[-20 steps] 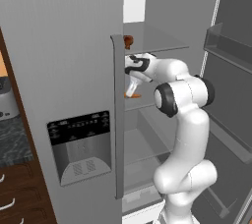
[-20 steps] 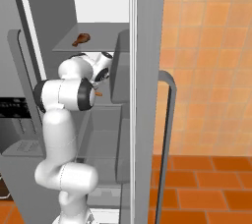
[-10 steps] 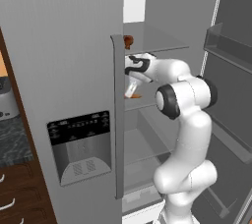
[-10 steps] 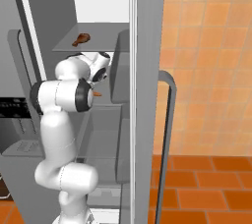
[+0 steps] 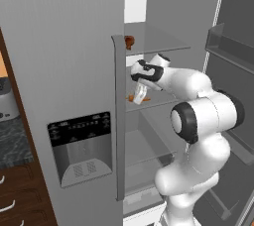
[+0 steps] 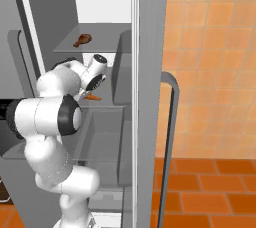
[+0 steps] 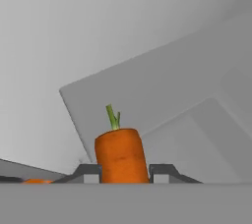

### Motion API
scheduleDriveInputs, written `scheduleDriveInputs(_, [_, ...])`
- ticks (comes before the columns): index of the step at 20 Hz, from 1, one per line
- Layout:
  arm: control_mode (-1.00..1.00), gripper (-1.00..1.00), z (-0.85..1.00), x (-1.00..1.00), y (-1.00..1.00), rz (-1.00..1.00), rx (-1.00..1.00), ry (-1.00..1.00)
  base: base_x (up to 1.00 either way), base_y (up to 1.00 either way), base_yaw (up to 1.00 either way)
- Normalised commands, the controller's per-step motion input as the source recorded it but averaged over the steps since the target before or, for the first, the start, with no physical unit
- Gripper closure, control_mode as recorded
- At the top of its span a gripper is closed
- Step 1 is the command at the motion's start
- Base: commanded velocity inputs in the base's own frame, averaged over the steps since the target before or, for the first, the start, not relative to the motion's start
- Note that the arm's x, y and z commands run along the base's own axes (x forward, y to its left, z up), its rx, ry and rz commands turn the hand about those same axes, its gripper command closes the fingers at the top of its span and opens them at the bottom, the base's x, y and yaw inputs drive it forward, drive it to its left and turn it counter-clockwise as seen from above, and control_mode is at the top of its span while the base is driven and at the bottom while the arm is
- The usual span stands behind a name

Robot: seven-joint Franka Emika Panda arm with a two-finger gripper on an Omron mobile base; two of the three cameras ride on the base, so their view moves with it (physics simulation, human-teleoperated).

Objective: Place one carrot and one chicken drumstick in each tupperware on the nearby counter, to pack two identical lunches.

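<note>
Inside the fridge [image 5: 163, 2], the gripper [image 7: 121, 174] pinches a carrot [image 7: 121, 155], its lower end cut off, while the door edge half-hides a chicken drumstick [image 5: 129, 41]

Gripper [image 7: 121, 173] jaws, wide apart a second ago, have since closed on the carrot [image 7: 120, 155] (on the fridge's middle shelf [image 5: 158, 98]); the arm has moved noticeably.

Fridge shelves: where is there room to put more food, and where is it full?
The top shelf is bare right of the drumstick. The lower shelf looks bare too. The middle shelf is crowded near its front edge: the hand is there, shut on a carrot.
</note>
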Motion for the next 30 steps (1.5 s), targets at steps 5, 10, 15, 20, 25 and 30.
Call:
scheduleDriveInputs(5, [-1.00, 1.00, 0.99, -0.94, -0.20, -0.14, 0.00, 0.03, 0.00, 0.00, 0.00])
scheduleDriveInputs(10, [-1.00, 1.00, 0.85, -0.98, -0.28, -0.18, 0.00, 0.02, 0.00, 0.00, 0.00])
scheduleDriveInputs(15, [-1.00, 1.00, 0.53, -0.78, -0.08, -0.30, 0.00, 0.22, 0.00, 0.00, 0.00])
scheduleDriveInputs(20, [-1.00, 1.00, 0.34, -0.88, 0.00, -0.38, 0.00, 0.29, 0.00, 0.00, 0.00])
scheduleDriveInputs(25, [-1.00, 1.00, 0.10, -0.99, 0.00, -0.23, 0.00, -0.01, 0.00, 0.00, 0.00])
scheduleDriveInputs(30, [1.00, 1.00, 0.00, -0.68, 0.06, -0.07, 0.00, 0.00, -0.16, 0.13, -0.02])
